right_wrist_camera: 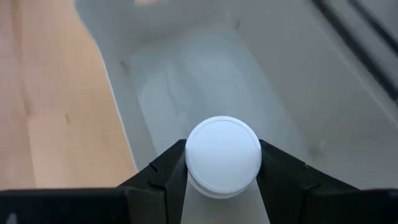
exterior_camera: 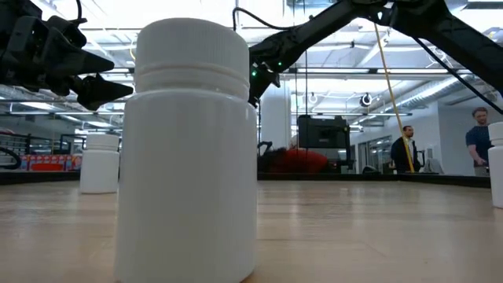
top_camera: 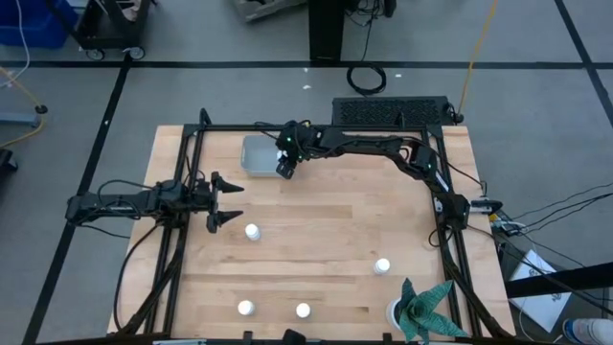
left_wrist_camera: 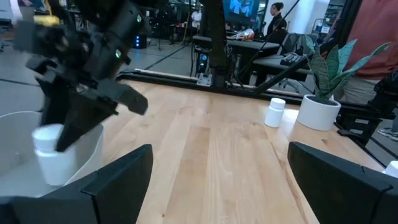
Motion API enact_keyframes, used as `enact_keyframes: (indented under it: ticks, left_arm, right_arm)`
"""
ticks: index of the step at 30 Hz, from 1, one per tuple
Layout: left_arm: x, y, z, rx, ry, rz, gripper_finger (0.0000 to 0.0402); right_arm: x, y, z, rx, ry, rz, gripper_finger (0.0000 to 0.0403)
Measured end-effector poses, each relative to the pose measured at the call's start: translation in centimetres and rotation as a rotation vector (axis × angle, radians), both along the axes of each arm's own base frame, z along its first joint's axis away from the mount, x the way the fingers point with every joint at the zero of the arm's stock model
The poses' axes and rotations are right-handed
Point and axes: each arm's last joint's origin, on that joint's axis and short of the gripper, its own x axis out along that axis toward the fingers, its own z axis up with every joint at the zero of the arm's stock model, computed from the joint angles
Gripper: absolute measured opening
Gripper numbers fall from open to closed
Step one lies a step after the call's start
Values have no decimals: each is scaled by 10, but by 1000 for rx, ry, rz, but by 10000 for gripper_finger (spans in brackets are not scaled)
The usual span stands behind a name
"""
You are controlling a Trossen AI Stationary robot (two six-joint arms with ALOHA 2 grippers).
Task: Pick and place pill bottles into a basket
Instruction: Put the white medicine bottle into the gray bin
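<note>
My right gripper (top_camera: 285, 165) is shut on a small white pill bottle (right_wrist_camera: 224, 152) over the right part of the grey-blue basket (top_camera: 257, 155). The bottle also shows in the left wrist view (left_wrist_camera: 53, 158), at the basket's wall (left_wrist_camera: 93, 146). My left gripper (top_camera: 222, 201) is open and empty above the table's left middle, just above and left of a standing bottle (top_camera: 252, 232). Three more bottles stand upright on the table, one at the right (top_camera: 382, 266) and two near the front edge (top_camera: 245, 308) (top_camera: 303, 310). My right gripper pinches the bottle between its two fingers (right_wrist_camera: 163, 177), one on each side just under the white cap (right_wrist_camera: 224, 146). The fingers come from above, pointing down. The bottle hangs upright over the basket's inside (right_wrist_camera: 205, 74); I cannot tell whether its bottom touches the floor.
A white pot with a green plant (top_camera: 414, 311) stands at the front right corner. Dark frame rails (top_camera: 450, 240) run along the table's left, right and far sides. People stand in the room beyond the table (exterior_camera: 477, 141).
</note>
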Motion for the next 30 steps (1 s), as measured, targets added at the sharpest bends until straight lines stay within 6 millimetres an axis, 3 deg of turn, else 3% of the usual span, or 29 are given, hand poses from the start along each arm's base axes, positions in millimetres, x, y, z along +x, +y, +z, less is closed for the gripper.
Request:
enact_keyframes:
  ticks: [14, 22, 30]
  left_arm:
    - [0, 0, 0, 0, 1, 0, 377]
    - [0, 0, 0, 0, 0, 0, 376]
    - [0, 0, 0, 0, 0, 0, 377]
  right_arm:
    - [0, 4, -20, 4, -17, 1, 153]
    - [1, 7, -21, -7, -10, 19, 186]
    - [1, 7, -22, -18, -9, 29, 191]
